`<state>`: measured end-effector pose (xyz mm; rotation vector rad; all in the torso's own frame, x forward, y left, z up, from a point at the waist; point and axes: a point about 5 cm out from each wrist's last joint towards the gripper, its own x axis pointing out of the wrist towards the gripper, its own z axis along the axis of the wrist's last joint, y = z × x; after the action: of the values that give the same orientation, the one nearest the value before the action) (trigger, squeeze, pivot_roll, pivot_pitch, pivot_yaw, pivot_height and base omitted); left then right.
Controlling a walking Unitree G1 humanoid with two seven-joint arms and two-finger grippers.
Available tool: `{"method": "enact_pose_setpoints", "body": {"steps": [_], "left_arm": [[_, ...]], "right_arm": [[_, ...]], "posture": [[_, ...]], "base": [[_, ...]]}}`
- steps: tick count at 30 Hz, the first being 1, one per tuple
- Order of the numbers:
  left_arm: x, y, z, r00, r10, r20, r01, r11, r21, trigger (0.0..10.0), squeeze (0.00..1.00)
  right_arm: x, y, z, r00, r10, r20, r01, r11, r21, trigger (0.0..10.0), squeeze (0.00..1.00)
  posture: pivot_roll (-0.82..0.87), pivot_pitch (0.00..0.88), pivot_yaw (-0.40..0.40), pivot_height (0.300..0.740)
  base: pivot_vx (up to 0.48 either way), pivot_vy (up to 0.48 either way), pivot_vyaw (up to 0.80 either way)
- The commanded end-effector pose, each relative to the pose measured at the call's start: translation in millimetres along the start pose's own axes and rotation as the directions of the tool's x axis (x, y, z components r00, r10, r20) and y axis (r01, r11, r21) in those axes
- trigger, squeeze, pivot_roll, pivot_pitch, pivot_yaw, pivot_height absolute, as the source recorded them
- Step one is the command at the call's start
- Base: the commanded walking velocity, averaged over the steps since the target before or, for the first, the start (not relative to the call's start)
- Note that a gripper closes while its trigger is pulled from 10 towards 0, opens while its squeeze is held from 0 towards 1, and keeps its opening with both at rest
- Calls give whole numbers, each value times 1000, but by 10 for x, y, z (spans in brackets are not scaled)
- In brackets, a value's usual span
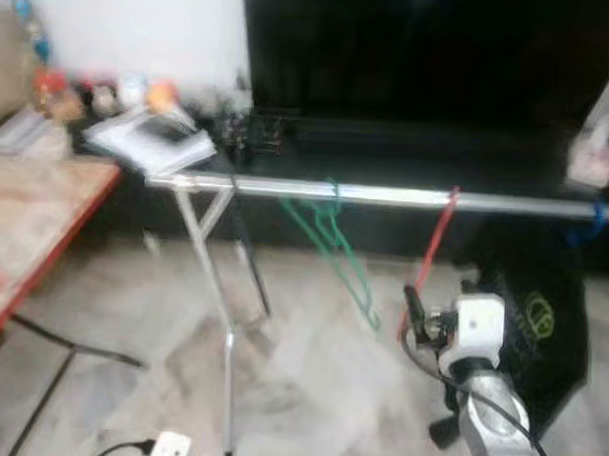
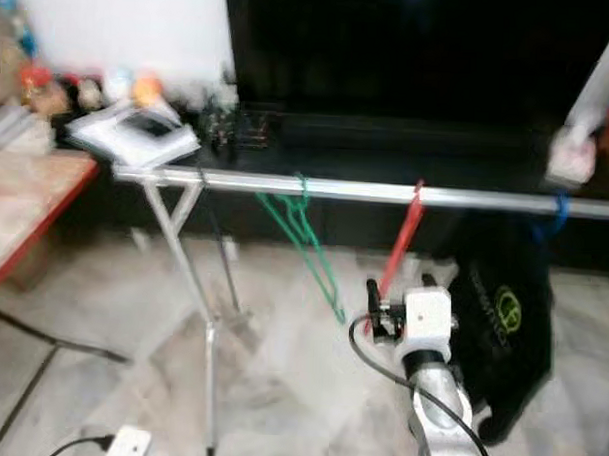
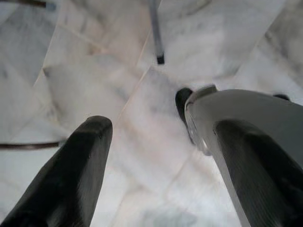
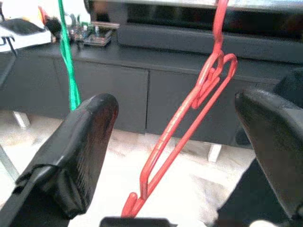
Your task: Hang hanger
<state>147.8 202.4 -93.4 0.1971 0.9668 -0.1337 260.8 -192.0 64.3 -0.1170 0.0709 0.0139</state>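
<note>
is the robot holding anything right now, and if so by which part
Nothing is held. The right gripper has its jaws wide apart just short of the red hanger, which hangs on the silver rail by its hook. The left gripper is open over the floor.

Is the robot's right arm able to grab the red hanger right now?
Probably yes. The red hanger hangs from the rail just ahead of the open fingers of the right gripper, with nothing in the way.

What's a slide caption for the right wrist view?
Open right gripper in front of the red hanger hooked on the rail, green hanger beside it.
</note>
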Motion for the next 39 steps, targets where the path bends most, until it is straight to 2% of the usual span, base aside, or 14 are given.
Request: {"method": "enact_pose_setpoints", "body": {"steps": [1, 22, 31, 36, 38, 39], "left_arm": [[-26, -3, -112, 999, -7, -46, 8, 1000, 7, 10000, 0], [-21, -8, -101, 999, -7, -46, 7, 1000, 3, 10000, 0], [-21, -23, -112, 999, -6, -50, 6, 1000, 4, 10000, 0], [-20, -12, -104, 999, -2, -49, 2, 1000, 3, 10000, 0], [-20, -8, -102, 999, 0, -49, 0, 1000, 4, 10000, 0], [-19, 7, -92, 999, 13, -41, -13, 1000, 0, 10000, 0]], "right_arm": [[13, 23, 1, 1000, 3, -2, -3, 1000, 1, 10000, 0], [76, 17, -80, 1000, -9, -30, 9, 1000, 8, 10000, 0], [57, 5, -334, 992, -35, -122, 41, 998, 43, 10000, 0], [-46, 16, -643, 969, -12, -248, 20, 999, 27, 10000, 0], [-68, 20, -690, 963, -6, -268, 11, 1000, 15, 10000, 0], [-159, 63, -847, 941, 34, -338, -40, 999, -9, 10000, 0]], "posture": [[-139, 0, 17, 740], [-129, 0, 15, 740], [-119, 0, 12, 740], [-116, 0, 11, 740], [-118, 0, 7, 740], [-119, 0, 4, 740]], "base": [[-285, 0, 0], [-285, 0, 0], [-285, 0, 0], [-285, 0, 0], [-289, 0, 0], [-285, 0, 0]]}}
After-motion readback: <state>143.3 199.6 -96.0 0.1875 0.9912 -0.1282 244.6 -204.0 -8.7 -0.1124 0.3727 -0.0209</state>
